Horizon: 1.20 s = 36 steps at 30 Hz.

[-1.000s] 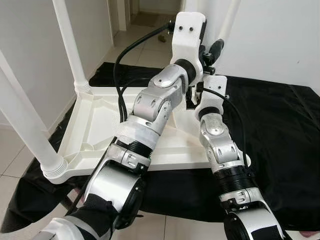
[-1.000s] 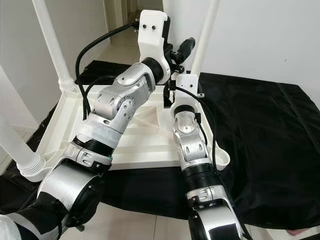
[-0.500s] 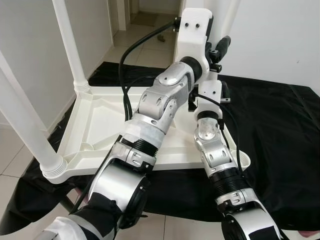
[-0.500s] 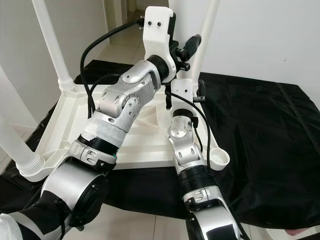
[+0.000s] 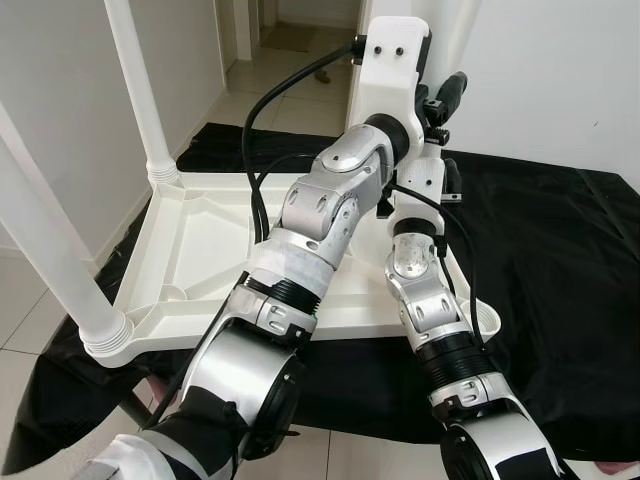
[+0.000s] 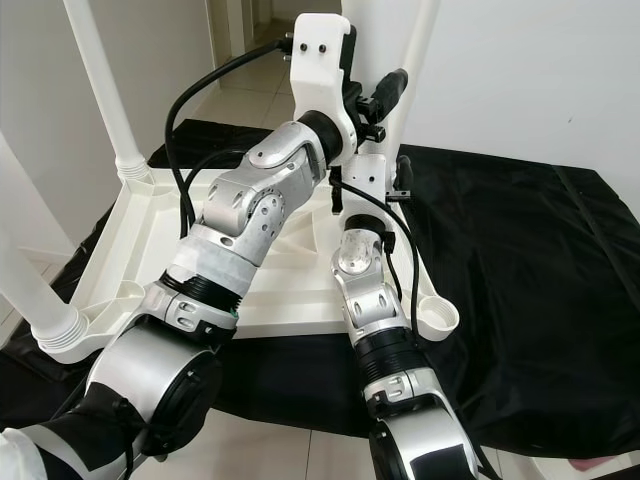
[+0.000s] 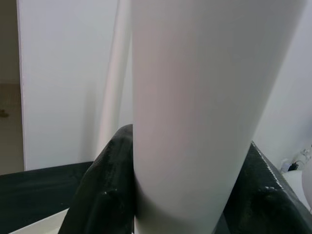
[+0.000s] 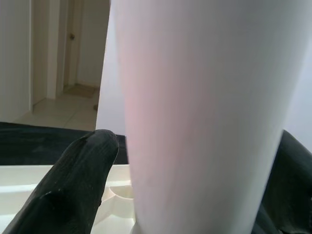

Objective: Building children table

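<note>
You see both arms raised: the left gripper (image 7: 183, 195) has jaws clamped and the right gripper (image 8: 192, 195) has jaws open around the white table leg (image 7: 204, 97), which stands upright between their fingers.

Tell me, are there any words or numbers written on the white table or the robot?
None: no readable text on the upside-down white table, its legs, the black cloth or the silver arms.
</note>
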### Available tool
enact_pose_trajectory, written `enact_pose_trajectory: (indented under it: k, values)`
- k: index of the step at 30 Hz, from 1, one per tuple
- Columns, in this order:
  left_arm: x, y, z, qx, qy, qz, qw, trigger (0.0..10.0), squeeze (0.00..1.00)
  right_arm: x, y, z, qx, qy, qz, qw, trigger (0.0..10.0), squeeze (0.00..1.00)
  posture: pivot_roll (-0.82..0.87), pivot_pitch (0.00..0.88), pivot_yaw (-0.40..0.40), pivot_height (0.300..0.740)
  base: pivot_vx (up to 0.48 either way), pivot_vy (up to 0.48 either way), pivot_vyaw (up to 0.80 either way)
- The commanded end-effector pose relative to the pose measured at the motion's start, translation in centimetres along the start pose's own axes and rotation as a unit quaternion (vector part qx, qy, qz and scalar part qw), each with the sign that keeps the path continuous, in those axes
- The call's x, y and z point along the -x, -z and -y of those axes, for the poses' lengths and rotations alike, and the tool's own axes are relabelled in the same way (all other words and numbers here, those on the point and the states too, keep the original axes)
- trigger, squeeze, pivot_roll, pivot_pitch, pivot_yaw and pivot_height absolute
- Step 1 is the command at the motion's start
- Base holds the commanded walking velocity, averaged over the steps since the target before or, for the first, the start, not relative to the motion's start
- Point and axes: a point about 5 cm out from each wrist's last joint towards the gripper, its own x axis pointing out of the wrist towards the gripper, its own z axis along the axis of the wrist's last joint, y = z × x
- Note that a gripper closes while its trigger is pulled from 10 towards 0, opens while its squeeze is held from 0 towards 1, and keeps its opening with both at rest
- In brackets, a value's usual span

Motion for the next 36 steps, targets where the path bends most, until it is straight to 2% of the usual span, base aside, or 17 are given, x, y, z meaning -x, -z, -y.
enact_pose_trajectory:
  k: [1,6,7,8,22,23,24,25,26,27,28,36]
  values:
    - [-0.3,-0.6,0.6,-0.007,0.000,0.011,1.000,10.0,0.00,-0.3,-0.4,0.2,-0.005,0.010,0.009,1.000,8.1,0.00,0.00,0.024,-0.038,0.740,0.000,0.000,0.00]
    - [-0.3,-0.6,0.7,-0.007,0.000,0.011,1.000,10.0,0.00,-0.3,-0.4,0.2,-0.004,0.009,0.009,1.000,8.1,0.00,0.00,0.024,-0.038,0.740,0.000,0.000,0.00]
    - [-0.3,-0.6,0.7,-0.006,0.000,0.012,1.000,10.0,0.00,-0.4,-0.5,0.1,-0.003,0.009,0.011,1.000,3.6,0.00,0.00,0.024,-0.039,0.740,0.000,0.000,0.00]
    - [-0.3,-0.7,0.7,-0.007,0.001,0.012,1.000,10.0,0.00,-0.4,-0.6,0.1,-0.005,0.009,0.013,1.000,0.0,0.00,0.00,0.024,-0.039,0.740,0.000,0.000,0.00]
    - [-0.3,-1.2,0.8,0.003,-0.007,0.028,1.000,10.0,0.00,-0.4,-0.6,0.1,-0.011,0.016,0.016,1.000,0.0,0.00,0.00,0.024,-0.038,0.740,0.000,0.000,0.00]
    - [-0.3,-1.2,0.8,0.002,-0.006,0.031,1.000,10.0,0.08,-0.4,-0.6,0.1,-0.013,0.015,0.015,1.000,0.0,0.00,0.00,0.024,-0.038,0.740,0.000,0.000,0.00]
    - [-0.3,-1.2,0.8,0.002,-0.006,0.031,1.000,10.0,0.08,-0.4,-0.6,0.1,-0.013,0.015,0.015,1.000,0.0,0.00,0.00,0.024,-0.038,0.740,0.000,0.000,0.00]
    - [-0.3,-1.3,0.8,0.002,-0.005,0.032,0.999,10.0,1.00,-0.4,-0.6,0.1,-0.018,0.014,0.014,1.000,0.7,0.00,0.00,0.024,-0.038,0.740,0.000,0.000,0.00]
    - [-0.3,-1.3,0.8,0.002,-0.005,0.032,0.999,10.0,1.00,-0.4,-0.6,0.1,-0.018,0.014,0.014,1.000,0.7,0.00,0.00,0.024,-0.038,0.740,0.000,0.000,0.00]
    - [-0.2,-1.2,0.8,0.009,-0.003,0.032,0.999,10.0,1.00,-0.4,-0.6,0.1,-0.020,0.013,0.015,1.000,2.7,0.00,0.00,0.024,-0.038,0.740,0.000,0.000,0.00]
    - [-0.2,-1.2,0.8,0.014,-0.002,0.033,0.999,10.0,1.00,-0.4,-0.7,0.1,-0.021,0.013,0.016,1.000,10.0,0.00,0.00,0.025,-0.038,0.740,0.000,0.000,0.00]
    - [0.0,-1.6,0.8,0.027,0.005,0.040,0.999,10.0,1.00,-0.7,-0.6,0.5,-0.026,0.028,0.010,0.999,10.0,0.00,0.00,0.022,-0.039,0.740,0.000,0.000,0.00]
